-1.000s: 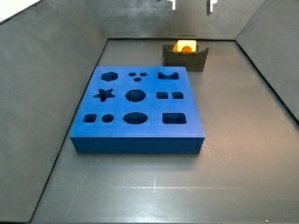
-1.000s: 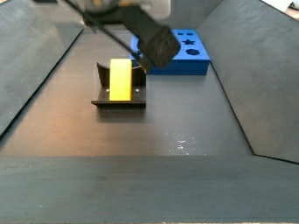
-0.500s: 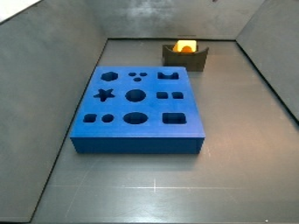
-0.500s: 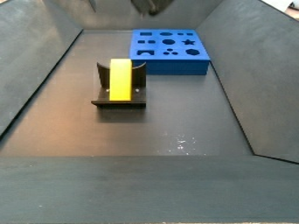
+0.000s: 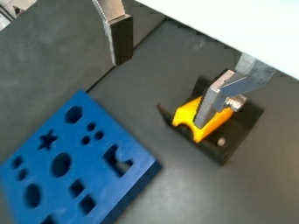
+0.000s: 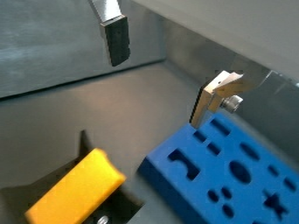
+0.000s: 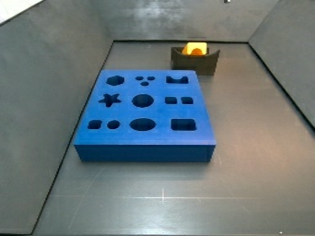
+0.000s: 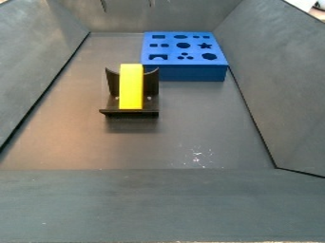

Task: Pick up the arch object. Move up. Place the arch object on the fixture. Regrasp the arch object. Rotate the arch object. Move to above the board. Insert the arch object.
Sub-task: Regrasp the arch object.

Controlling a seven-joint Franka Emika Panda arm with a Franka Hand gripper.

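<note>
The yellow-orange arch object [image 8: 131, 85] lies in the dark fixture [image 8: 127, 112], and nothing is touching it. It also shows in the fixture [image 7: 197, 63] as the arch object [image 7: 194, 48] near the back wall. The blue board [image 7: 145, 115] with its shaped holes lies on the floor, a gap away from the fixture. My gripper [image 5: 170, 70] hangs high above the floor, open, with nothing between its silver fingers [image 6: 114, 39]. From up there both wrist views show the arch object [image 5: 187, 114] in the fixture [image 5: 239, 131] and the board [image 5: 70, 166] beside it. The gripper is almost outside both side views.
Grey walls enclose the dark floor on all sides. In a wrist view the board [image 6: 233, 175] lies close to the arch object [image 6: 76, 185].
The gripper has risen almost out of both side views; a second ago it also showed at their top edges. The arch object, fixture and board have not moved.
</note>
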